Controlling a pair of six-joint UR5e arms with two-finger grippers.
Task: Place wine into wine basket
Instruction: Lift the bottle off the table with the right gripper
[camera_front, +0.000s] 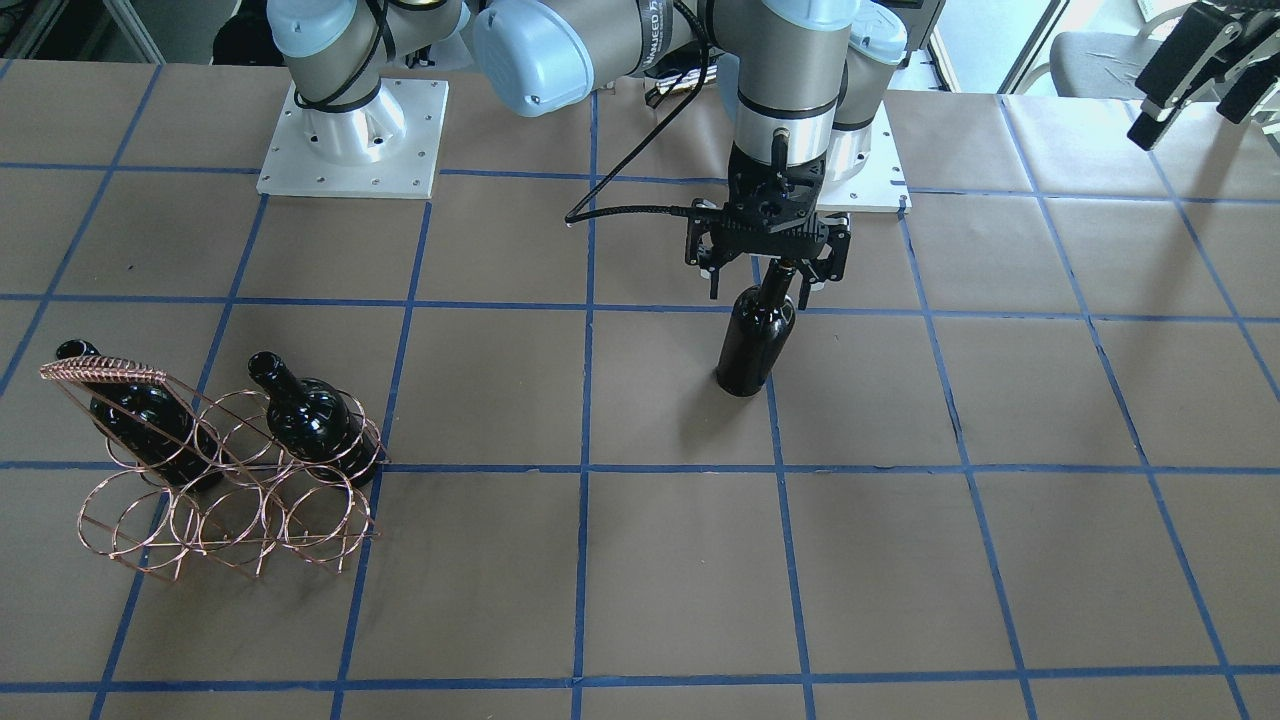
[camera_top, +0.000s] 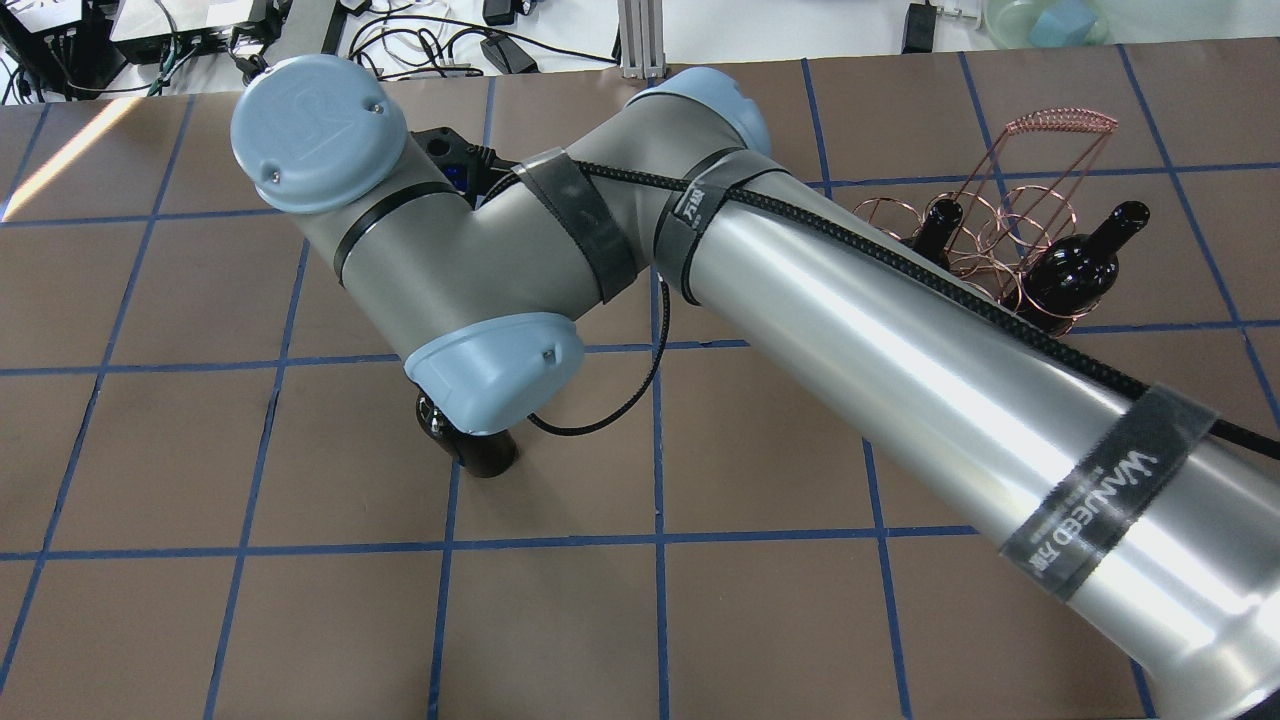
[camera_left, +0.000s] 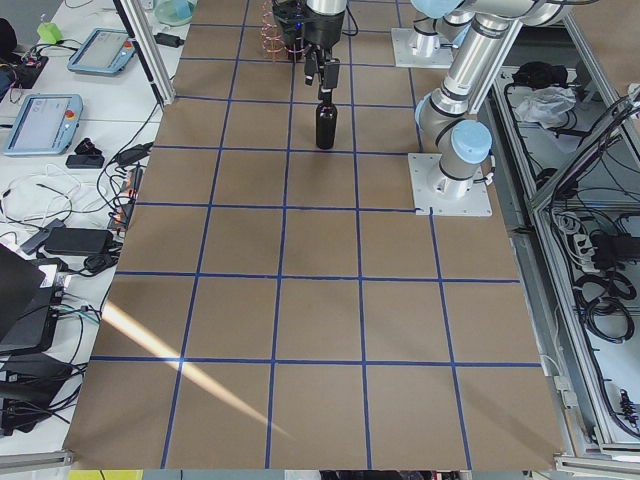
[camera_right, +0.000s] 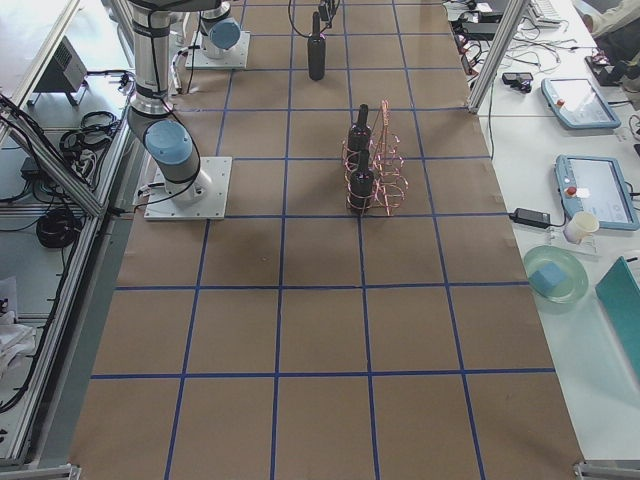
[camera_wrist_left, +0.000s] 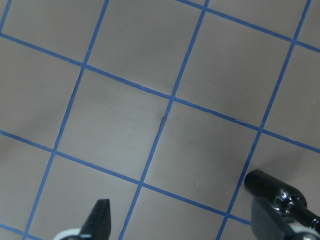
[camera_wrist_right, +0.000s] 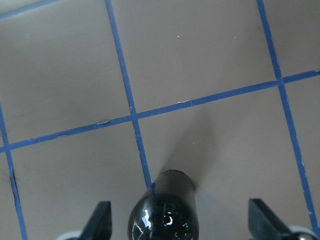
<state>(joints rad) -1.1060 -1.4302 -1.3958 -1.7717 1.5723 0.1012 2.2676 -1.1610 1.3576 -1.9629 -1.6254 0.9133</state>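
I am setting up the grasp. My right gripper (camera_front: 768, 286) is hanging with its fingers spread wide on either side of the neck of the wine bottle (camera_front: 755, 345), gripping nothing. The bottle is standing upright on the table (camera_front: 1000, 520), well apart from the wine basket (camera_front: 230, 505). Next, I judge, I need to close squarely on the neck and lift.

counter: brown paper top (camera_left: 320, 300), blue tape grid (camera_front: 585, 400), paper seams showing.
light: daylight; a bright streak (camera_left: 180, 375) slants across one end of the counter.
side bench: white (camera_left: 60, 200), along the far long edge; holds two teal-framed tablets (camera_left: 45, 120), loose cables (camera_left: 40, 200), a paper cup (camera_right: 578, 228) and a green dish (camera_right: 555, 273) with a blue block.
frame: aluminium posts (camera_left: 140, 45) at the bench edge.
seating: grey chair (camera_front: 1095, 60) past the counter corner.
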